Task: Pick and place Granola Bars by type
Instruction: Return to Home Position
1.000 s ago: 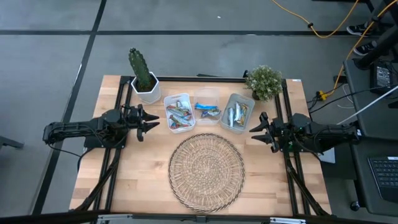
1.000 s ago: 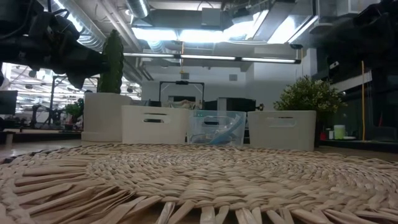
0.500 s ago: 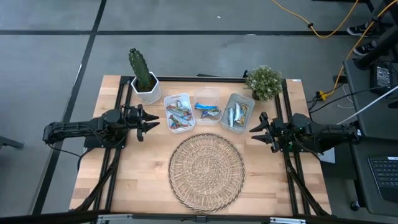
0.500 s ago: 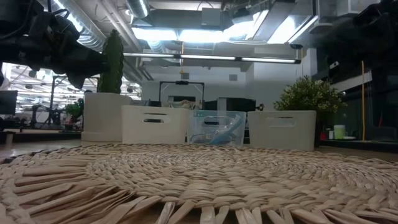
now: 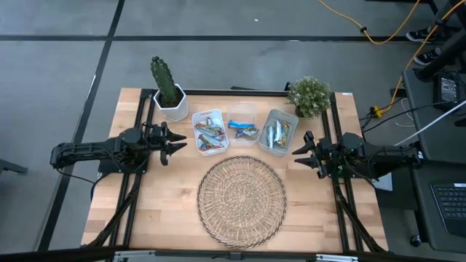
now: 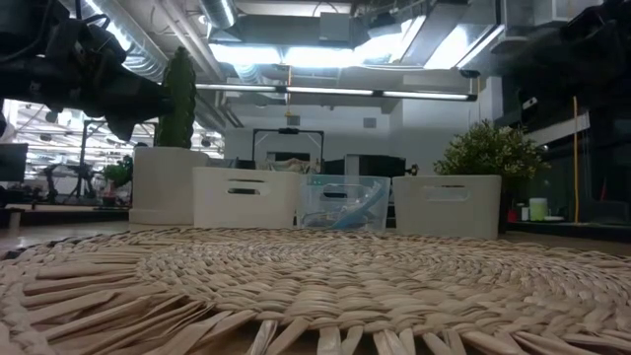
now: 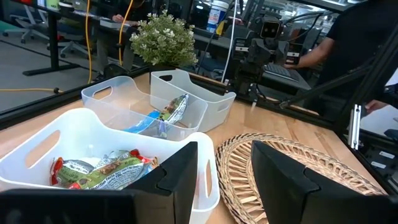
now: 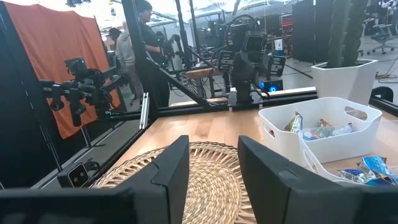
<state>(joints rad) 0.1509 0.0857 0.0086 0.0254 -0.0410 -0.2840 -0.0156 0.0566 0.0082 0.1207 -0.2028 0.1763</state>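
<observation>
Granola Bars (image 5: 209, 136) lie in 3 tubs (image 5: 242, 110); wrapper print unreadable.

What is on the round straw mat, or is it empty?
Empty. The high view shows only bare weave on the round woven straw mat; the shiny-wrapped granola bars lie in the three plastic tubs.

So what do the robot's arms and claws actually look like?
Both are alike: the left arm and right arm are slim, black, jointed links. Each ends in a two-finger claw, left claw and right claw, with spiky dark tips from above. Up close the fingers are broad, flat, matt black slabs with angled edges. No markings show.
</observation>
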